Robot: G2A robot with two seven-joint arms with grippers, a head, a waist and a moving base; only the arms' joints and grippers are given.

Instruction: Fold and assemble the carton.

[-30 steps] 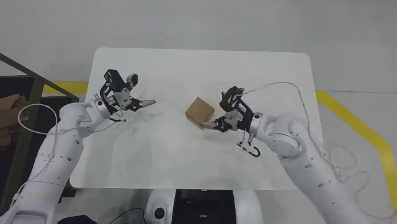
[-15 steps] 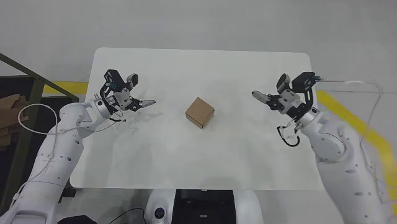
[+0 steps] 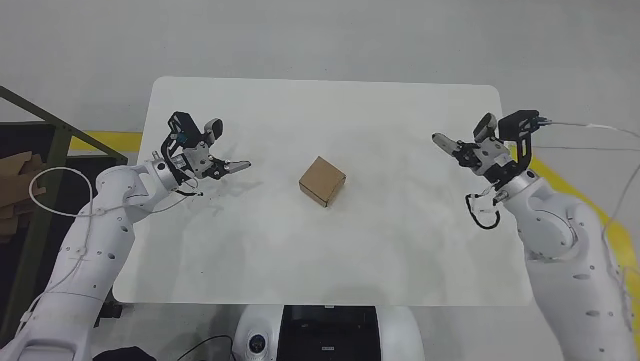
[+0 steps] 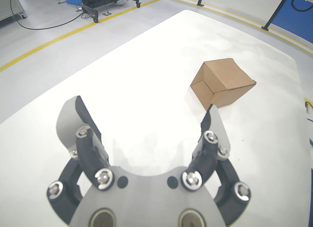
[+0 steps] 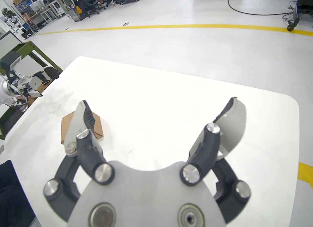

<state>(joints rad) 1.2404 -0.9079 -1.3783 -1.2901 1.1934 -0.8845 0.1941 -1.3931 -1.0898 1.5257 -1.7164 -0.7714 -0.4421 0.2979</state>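
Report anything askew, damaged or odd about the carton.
The carton sits in the middle of the table, turned askew to its edges. One flap corner pokes slightly past its side, so that seam looks not quite flush. No tear or crushing shows.

We find the brown cardboard carton (image 3: 322, 181) resting near the middle of the white rectangular tabletop (image 3: 300, 261). The left hand (image 3: 243, 166) hangs well apart on its left, the right hand (image 3: 440, 142) well apart on its right.
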